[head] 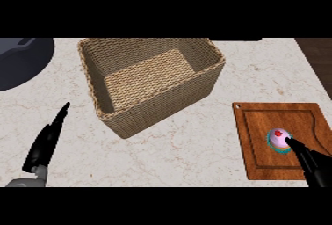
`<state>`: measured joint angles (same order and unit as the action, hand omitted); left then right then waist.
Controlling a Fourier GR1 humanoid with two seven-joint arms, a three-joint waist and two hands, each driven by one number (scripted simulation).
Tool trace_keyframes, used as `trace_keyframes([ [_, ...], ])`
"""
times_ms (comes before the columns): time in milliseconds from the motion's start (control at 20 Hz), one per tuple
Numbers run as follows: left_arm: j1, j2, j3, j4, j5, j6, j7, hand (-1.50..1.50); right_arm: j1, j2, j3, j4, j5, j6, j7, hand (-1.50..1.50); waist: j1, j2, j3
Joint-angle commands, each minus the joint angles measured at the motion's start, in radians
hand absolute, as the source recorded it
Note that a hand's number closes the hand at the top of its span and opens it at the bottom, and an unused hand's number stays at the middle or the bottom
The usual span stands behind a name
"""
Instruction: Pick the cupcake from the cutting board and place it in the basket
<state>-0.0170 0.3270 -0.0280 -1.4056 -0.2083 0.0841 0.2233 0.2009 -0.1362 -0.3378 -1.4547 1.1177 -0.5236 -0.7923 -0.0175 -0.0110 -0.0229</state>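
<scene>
Pink-frosted cupcake (279, 139) on brown wooden cutting board (279, 140): touching right hand (312, 165) fingertip, fingers straight, ungrasped; left hand (45, 143) far, open.

Two hands are visible, both a uniform matte black. The left hand (47, 139), at the near left of the scene, shows as a long narrow form tapering to a thin pointed tip at its far end, and widening toward the wrist. Below it sits a short grey wrist section (29, 178), rounded, with a lighter grey ring. The right hand (311, 163), at the near right, is black and glossier along its upper edges, with blunt, angular segments. No markings, cables or screws can be made out, possibly owing to the dark surfaces.
</scene>
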Motion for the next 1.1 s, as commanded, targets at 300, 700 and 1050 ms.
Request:
trace_keyframes([
  [300,0.003,0.026,0.032,0.005,0.016,-0.024,0.020,0.00,-0.031,0.130,0.040,-0.067,-0.167,-0.258,0.029,1.50,0.007,0.006,0.025],
  [700,-0.022,0.002,-0.011,-0.001,-0.006,-0.033,0.009,0.00,-0.173,0.037,0.097,-0.060,0.243,0.421,0.321,1.50,0.081,0.025,0.016],
  [1050,-0.021,-0.033,-0.018,0.045,-0.026,-0.003,0.011,0.00,-0.400,0.080,0.050,-0.306,0.102,0.697,0.426,1.50,0.033,0.010,0.019],
])
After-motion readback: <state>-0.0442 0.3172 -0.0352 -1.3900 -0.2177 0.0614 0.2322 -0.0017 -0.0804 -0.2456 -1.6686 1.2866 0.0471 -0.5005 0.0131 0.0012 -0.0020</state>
